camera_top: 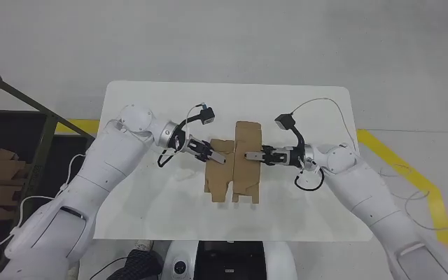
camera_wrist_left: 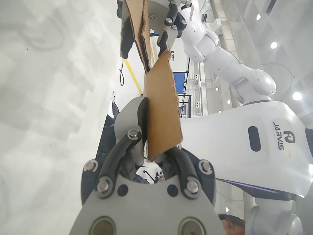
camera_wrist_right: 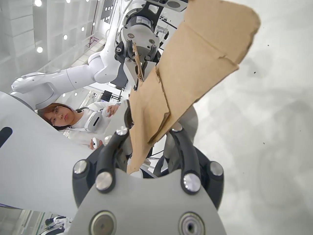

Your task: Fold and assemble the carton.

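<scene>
Top view: carton (camera_top: pixel 234 168) over the middle of the table (camera_top: pixel 140 203), still unassembled, two brown panels side by side with a crease between them, the right panel reaching farther back. Can't tell if it touches the tabletop. From the left, the left gripper (camera_top: pixel 214 155) has the left panel's left edge. From the right, the right gripper (camera_top: pixel 253 155) is closing on the right panel's right edge. The two face each other, close together, cardboard between them. Left wrist view: fingers pressed together on a flap, dark pad (camera_wrist_left: pixel 143 113) flat against it. Right wrist view: fingers still apart around a creased, ragged cardboard edge.
</scene>
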Robot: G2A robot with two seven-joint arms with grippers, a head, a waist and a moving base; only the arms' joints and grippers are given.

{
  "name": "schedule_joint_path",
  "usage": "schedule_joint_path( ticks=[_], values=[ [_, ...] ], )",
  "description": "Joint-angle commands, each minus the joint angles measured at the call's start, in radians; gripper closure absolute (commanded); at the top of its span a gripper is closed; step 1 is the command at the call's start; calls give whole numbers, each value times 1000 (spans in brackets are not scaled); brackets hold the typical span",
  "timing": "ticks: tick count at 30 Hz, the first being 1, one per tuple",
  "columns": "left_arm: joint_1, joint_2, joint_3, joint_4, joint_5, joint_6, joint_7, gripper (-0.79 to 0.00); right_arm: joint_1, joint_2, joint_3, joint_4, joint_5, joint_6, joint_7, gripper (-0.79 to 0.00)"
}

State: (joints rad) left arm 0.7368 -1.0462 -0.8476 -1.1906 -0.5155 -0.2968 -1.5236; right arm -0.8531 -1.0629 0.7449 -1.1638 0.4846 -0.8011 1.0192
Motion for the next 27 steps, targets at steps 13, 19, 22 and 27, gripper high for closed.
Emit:
schedule_joint_path(
  ticks=[13, 19, 22, 27],
  values=[
    [33, 14, -55, 9, -113, -155, 155, -785, 23, 40, -73, -1, 132, -75, -75, 0],
    [101, 27, -145, 14, -199, -262, 263, -785, -4, 45, -39, 54, 271, -106, -106, 0],
    [135, 27, -182, 27, -298, -246, 319, -785, -25, 39, -17, 69, 316, -128, -150, 0],
    [151, 21, -198, 25, -266, -284, 417, -785, -36, 26, 1, 81, 218, -109, -289, 0]
  ],
)
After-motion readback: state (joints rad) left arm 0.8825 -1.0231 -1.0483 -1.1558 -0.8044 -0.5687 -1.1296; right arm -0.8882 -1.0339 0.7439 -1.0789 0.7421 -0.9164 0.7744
